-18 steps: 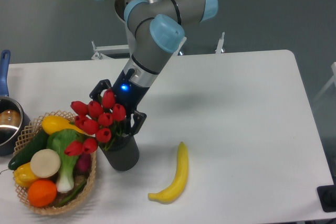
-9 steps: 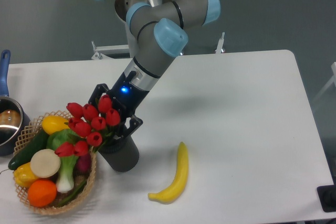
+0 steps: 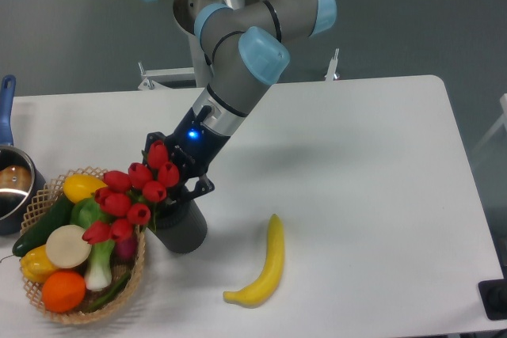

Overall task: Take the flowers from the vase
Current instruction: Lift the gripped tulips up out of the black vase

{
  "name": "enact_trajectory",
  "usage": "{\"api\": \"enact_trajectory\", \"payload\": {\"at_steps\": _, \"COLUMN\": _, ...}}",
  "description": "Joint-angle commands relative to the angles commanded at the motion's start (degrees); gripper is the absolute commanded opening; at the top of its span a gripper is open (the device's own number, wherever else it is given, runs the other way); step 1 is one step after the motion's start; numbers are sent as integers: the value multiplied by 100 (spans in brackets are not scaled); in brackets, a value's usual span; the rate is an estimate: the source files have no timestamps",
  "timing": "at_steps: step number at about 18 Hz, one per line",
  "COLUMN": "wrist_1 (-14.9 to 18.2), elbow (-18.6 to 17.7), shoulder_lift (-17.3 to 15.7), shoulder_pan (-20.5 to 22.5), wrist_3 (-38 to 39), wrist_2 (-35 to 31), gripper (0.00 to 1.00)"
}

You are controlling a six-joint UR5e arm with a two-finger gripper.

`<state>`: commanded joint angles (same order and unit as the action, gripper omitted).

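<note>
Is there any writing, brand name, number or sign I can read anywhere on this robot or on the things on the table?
None: no readable text shows anywhere.
The grey and light-blue robot arm carries no legible label.
The blue light by the black two-finger gripper is just a glow, no sign.
The red tulip flowers, short dark grey ribbed vase and yellow banana bear no markings.

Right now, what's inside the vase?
The flowers: red buds and green leaves spill out over the rim of the vase toward the basket. The stems' lower ends and the vase's inside are hidden by the bunch and the claw.
</note>
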<state>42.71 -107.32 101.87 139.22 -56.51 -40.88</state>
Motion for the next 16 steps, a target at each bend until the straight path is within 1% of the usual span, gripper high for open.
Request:
{"api": "enact_trajectory", "payload": {"at_steps": 6, "wrist_1": 0, "elbow": 18, "shoulder_lift": -281, "shoulder_pan": 378, "wrist_3": 0, "wrist_2": 676, "gripper": 36}}
{"api": "enact_trajectory", "payload": {"at_steps": 9, "wrist_1": 0, "elbow": 18, "shoulder_lift": -404, "shoulder_pan": 527, "wrist_3": 17, "wrist_2": 879, "gripper": 36}}
{"api": "enact_trajectory", "payload": {"at_steps": 10, "wrist_1": 0, "elbow": 18, "shoulder_lift": -491, "shoulder_pan": 606, "wrist_3": 35, "wrist_2": 993, "gripper": 36}}
{"api": "enact_trajectory", "payload": {"at_steps": 14, "wrist_1": 9, "elbow": 18, "shoulder_lift": -641, "shoulder_pan": 774, "wrist_3": 439, "wrist_2": 1415, "gripper": 36}}
{"api": "enact_trajectory", "payload": {"at_steps": 16, "wrist_1": 0, "elbow": 18, "shoulder_lift": -686, "shoulder_pan": 791, "wrist_3": 483, "wrist_2": 1442, "gripper": 36}}
